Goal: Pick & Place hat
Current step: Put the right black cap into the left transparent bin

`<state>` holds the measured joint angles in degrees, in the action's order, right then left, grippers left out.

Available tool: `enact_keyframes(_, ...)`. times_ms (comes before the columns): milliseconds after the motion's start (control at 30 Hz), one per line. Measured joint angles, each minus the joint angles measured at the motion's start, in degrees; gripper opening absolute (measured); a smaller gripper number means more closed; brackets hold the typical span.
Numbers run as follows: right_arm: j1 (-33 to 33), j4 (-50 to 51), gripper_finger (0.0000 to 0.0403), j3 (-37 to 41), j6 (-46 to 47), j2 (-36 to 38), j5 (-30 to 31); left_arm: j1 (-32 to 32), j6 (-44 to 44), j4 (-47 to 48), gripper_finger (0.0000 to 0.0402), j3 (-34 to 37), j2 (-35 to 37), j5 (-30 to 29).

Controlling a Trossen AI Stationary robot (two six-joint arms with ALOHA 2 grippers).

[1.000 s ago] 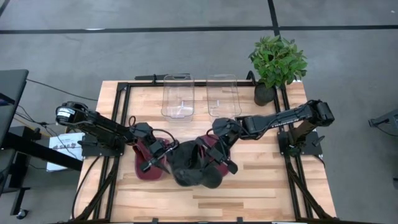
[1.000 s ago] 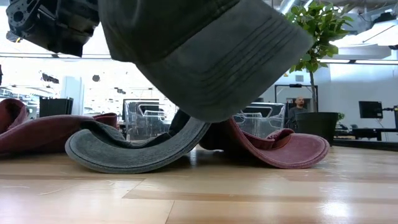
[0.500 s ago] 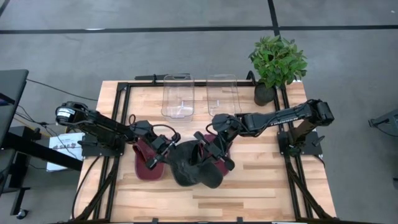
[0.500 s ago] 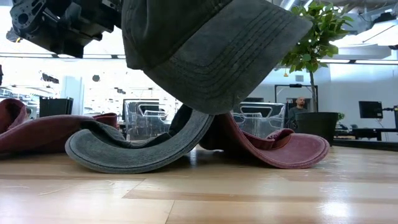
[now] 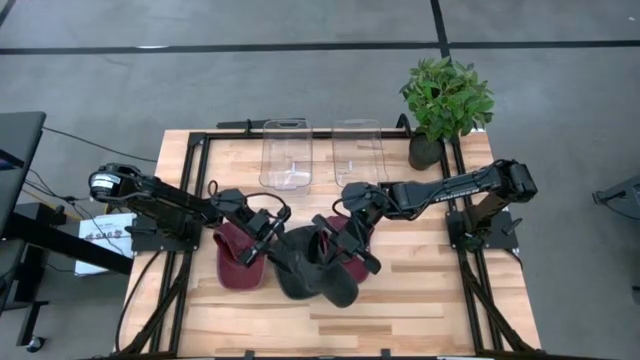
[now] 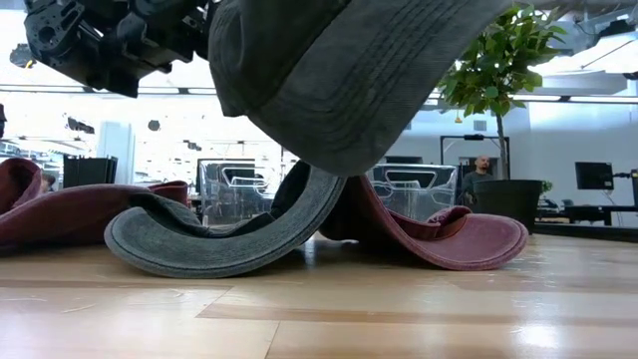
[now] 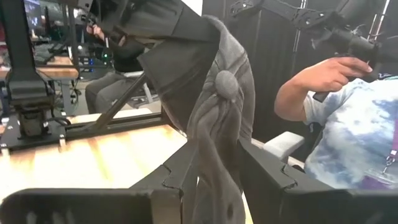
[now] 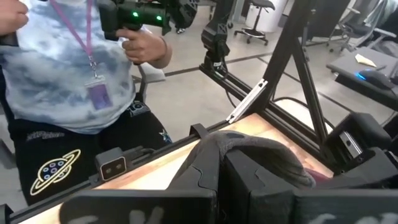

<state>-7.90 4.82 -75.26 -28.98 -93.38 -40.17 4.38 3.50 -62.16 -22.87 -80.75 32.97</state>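
A dark grey hat (image 5: 300, 262) hangs above the table's middle between my two grippers; the low view shows it overhead (image 6: 339, 80). My left gripper (image 5: 268, 240) is part open around its left side, my right gripper (image 5: 340, 255) shut on its right side. Under it a second grey hat (image 6: 219, 244) rests on the wood by its curled brim. A maroon hat (image 5: 236, 262) lies to its left and another maroon hat (image 6: 449, 239) to its right, both flat on the table. My left gripper has the grey hat's crown cloth (image 7: 214, 158) between its two part-open fingers, just below the top button (image 7: 225, 84). The fingers come level from the table's left. The hat hangs above the table. My right gripper pinches a bunched fold of the grey hat's cloth (image 8: 219, 149) between its two fingers. It comes from the table's right, slanting slightly down. The rest of the hat (image 8: 267, 155) bulges beyond the fingers, off the table.
Two clear plastic bins (image 5: 286, 155) (image 5: 360, 152) stand at the far edge. A potted plant (image 5: 445, 100) stands at the far right corner. A person in a tie-dye shirt (image 8: 68, 68) sits at the table's near side. Bare wood lies along the near edge (image 5: 400, 320).
My left gripper has swung a little toward the table's far edge and turned, still part open, now around the grey hat. The hat has tipped between the two grippers: in the low view its right side has risen.
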Motion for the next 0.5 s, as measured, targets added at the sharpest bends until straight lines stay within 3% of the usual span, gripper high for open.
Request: enact_keyframes(500, 0.2, -1.2, 0.0000, 0.0, -1.9, 0.0, -0.4, 0.0, 0.4, 1.7, 0.0108, 0.0, 0.0, 0.0)
